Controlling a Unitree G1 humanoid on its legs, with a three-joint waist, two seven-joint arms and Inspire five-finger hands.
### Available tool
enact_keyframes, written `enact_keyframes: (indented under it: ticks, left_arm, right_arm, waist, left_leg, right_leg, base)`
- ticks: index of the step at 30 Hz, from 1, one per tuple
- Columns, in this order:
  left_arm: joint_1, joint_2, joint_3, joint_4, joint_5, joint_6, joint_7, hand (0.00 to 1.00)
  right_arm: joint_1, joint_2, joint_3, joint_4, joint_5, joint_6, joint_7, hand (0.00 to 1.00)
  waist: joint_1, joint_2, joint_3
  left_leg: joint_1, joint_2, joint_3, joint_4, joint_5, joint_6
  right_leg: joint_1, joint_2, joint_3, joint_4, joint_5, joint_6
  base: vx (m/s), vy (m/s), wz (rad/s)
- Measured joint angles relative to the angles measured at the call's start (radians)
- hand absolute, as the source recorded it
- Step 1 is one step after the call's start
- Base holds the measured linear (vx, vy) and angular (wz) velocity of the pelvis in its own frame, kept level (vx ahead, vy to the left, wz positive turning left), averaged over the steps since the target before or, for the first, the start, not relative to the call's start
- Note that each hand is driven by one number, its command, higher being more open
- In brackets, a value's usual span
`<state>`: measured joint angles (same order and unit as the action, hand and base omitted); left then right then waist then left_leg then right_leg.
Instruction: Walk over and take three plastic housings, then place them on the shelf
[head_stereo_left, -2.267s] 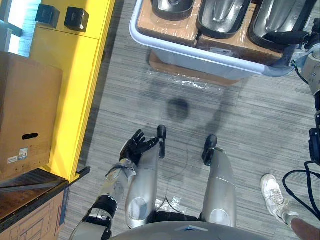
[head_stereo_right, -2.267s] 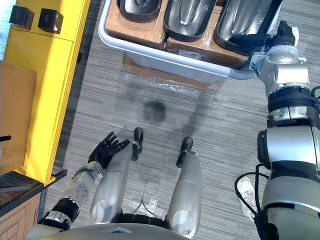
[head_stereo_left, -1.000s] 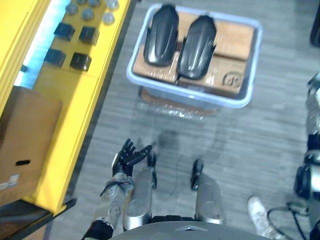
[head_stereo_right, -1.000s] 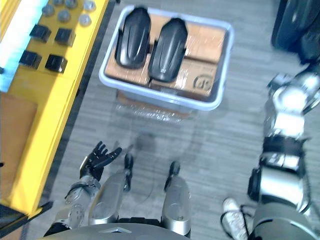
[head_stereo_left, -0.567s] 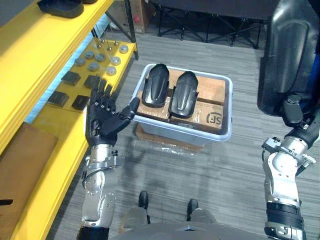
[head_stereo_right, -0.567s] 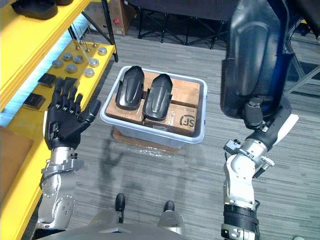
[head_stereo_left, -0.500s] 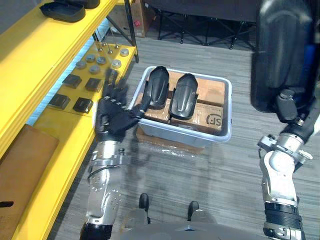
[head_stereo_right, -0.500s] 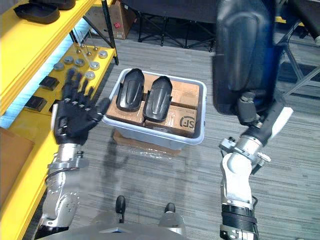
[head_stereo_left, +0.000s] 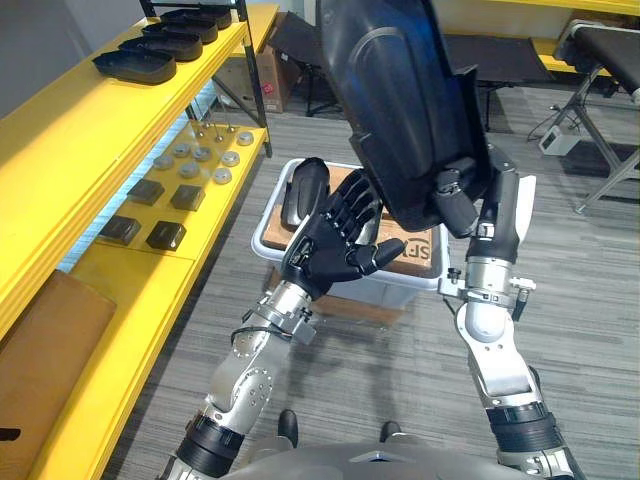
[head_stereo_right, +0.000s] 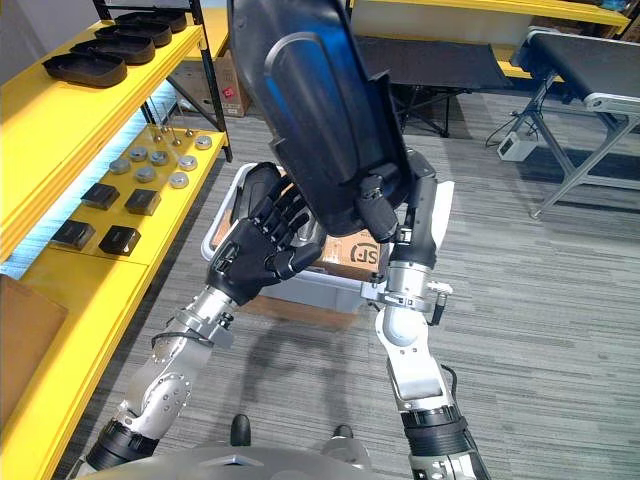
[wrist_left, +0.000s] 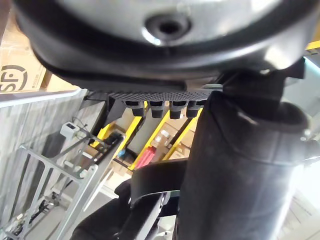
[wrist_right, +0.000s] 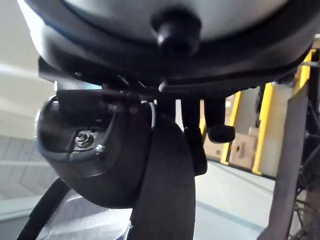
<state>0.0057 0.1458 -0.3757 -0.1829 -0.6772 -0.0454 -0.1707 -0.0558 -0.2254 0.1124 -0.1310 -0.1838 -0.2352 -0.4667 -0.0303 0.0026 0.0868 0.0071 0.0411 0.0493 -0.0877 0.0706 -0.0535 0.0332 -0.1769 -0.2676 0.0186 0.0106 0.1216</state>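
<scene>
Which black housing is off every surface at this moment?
The housing held aloft in the right hand; two more housings lie in the grey bin, and the other housings sit on the yellow shelf.

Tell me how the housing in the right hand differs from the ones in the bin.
The held housing is upright in the air; the bin housings lie on cardboard. The held one is gripped at its lower edge by the right hand; the bin ones are untouched. All are black, glossy shells.
</scene>
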Motion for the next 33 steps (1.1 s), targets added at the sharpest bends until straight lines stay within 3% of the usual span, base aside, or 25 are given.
enact_keyframes:
  ticks: [6,13,17,22,23,33]
  left_arm:
    - [-0.012,-0.016,0.001,0.0,-0.121,-0.003,0.078,1.0]
    - [-0.012,-0.024,0.024,0.002,-0.249,0.007,0.079,1.0]
    - [-0.012,-0.024,0.029,0.002,-0.261,0.007,0.091,1.0]
    - [-0.012,-0.033,0.026,0.002,-0.252,0.005,0.177,1.0]
    - [-0.012,-0.033,0.026,0.002,-0.251,0.001,0.197,0.0]
    - [-0.008,-0.061,0.002,0.03,-0.256,-0.106,0.348,0.0]
  right_arm:
    - [0.0,0.02,0.084,0.078,-0.007,-0.001,0.032,0.0]
    - [0.001,0.047,0.138,0.137,-0.044,-0.008,0.049,0.0]
    - [0.001,0.047,0.155,0.161,-0.043,-0.039,0.046,0.0]
    - [0.005,0.056,0.197,0.196,-0.042,-0.078,0.054,0.0]
    - [0.005,0.061,0.21,0.204,-0.041,-0.083,0.057,0.0]
    - [0.004,0.105,0.262,0.246,-0.04,-0.083,-0.005,0.0]
  waist:
    - [0.0,-0.001,-0.021]
    - [0.001,-0.006,-0.025]
    - [0.0,-0.011,-0.037]
    - [-0.001,-0.015,-0.062]
    - [0.001,-0.017,-0.064]
    - [0.004,-0.029,-0.073]
  left_leg:
    - [-0.004,0.0,-0.005,0.0,0.01,0.004]
    - [-0.016,-0.001,-0.017,-0.001,0.022,0.004]
    - [-0.016,-0.001,-0.018,-0.001,0.024,0.004]
    - [-0.016,-0.001,-0.017,-0.001,0.025,0.003]
    - [-0.016,0.0,-0.018,-0.001,0.027,0.003]
    - [-0.019,0.0,-0.024,-0.001,0.033,0.003]
  right_leg:
    - [0.004,0.003,-0.004,-0.012,0.008,-0.001]
    - [0.003,0.004,-0.018,-0.022,0.016,-0.005]
    - [0.003,0.004,-0.019,-0.023,0.017,-0.006]
    - [0.003,0.005,-0.02,-0.024,0.017,-0.007]
    - [0.003,0.005,-0.021,-0.025,0.017,-0.007]
    - [0.005,0.007,-0.028,-0.032,0.022,-0.011]
  base:
    - [-0.01,-0.002,0.01]
    - [-0.02,-0.002,0.04]
    - [-0.01,-0.001,0.01]
    - [-0.01,-0.002,0.0]
    - [0.0,0.0,0.0]
    - [-0.01,-0.002,0.01]
